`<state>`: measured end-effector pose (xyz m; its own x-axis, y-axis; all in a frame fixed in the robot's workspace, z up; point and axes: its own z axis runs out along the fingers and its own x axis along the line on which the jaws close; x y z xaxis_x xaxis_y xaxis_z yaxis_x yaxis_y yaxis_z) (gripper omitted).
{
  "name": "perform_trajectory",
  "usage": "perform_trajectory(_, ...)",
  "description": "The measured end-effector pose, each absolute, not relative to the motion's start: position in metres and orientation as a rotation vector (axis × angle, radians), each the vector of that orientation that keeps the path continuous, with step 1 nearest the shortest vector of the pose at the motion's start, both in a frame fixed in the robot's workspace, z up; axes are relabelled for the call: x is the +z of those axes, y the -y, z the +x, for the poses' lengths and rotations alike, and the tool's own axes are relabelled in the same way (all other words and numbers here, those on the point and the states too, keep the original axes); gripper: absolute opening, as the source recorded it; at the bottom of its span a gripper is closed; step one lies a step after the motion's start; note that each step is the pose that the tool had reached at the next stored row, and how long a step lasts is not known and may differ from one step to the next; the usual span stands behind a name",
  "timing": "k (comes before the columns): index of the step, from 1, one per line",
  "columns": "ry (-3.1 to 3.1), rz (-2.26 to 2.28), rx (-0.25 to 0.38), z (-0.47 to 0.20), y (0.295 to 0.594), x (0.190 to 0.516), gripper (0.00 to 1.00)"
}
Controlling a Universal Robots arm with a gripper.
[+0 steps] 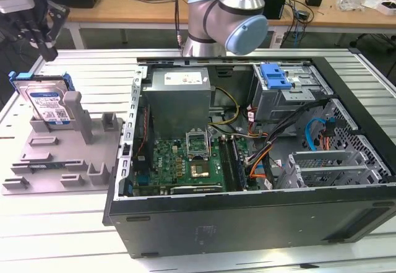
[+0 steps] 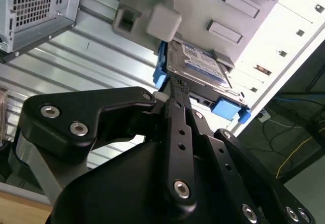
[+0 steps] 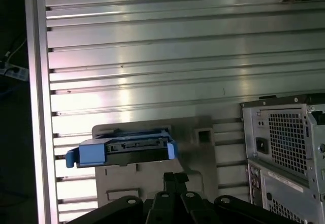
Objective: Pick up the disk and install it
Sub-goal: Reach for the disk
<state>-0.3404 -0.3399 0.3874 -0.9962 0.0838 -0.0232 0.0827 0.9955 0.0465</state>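
Note:
The disk (image 1: 46, 103) is a silver drive with a white-and-blue label in a blue carrier frame. It stands tilted in a grey holder (image 1: 62, 155) at the exterior view's left. My gripper (image 1: 46, 54) hangs above and just behind it, apart from it, with its black fingers together and nothing between them. In the second wrist view the fingertips (image 2: 179, 86) point at the near edge of the disk (image 2: 200, 64). In the first wrist view the disk (image 3: 127, 150) shows edge-on beyond the gripper (image 3: 175, 176).
An open computer case (image 1: 247, 223) lies on the slatted metal table (image 1: 62, 248) to the holder's right. Inside it are a grey power-supply box (image 1: 179, 96), a motherboard (image 1: 192, 161), cables and a drive bay with a lone blue caddy (image 1: 275, 75). The arm's base (image 1: 223, 19) stands behind the case.

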Motion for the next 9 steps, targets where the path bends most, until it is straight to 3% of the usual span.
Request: perform_trajectory(9, -3.113, 0.13, 0.071, -0.365, 0.325, 0.386, 0.11)
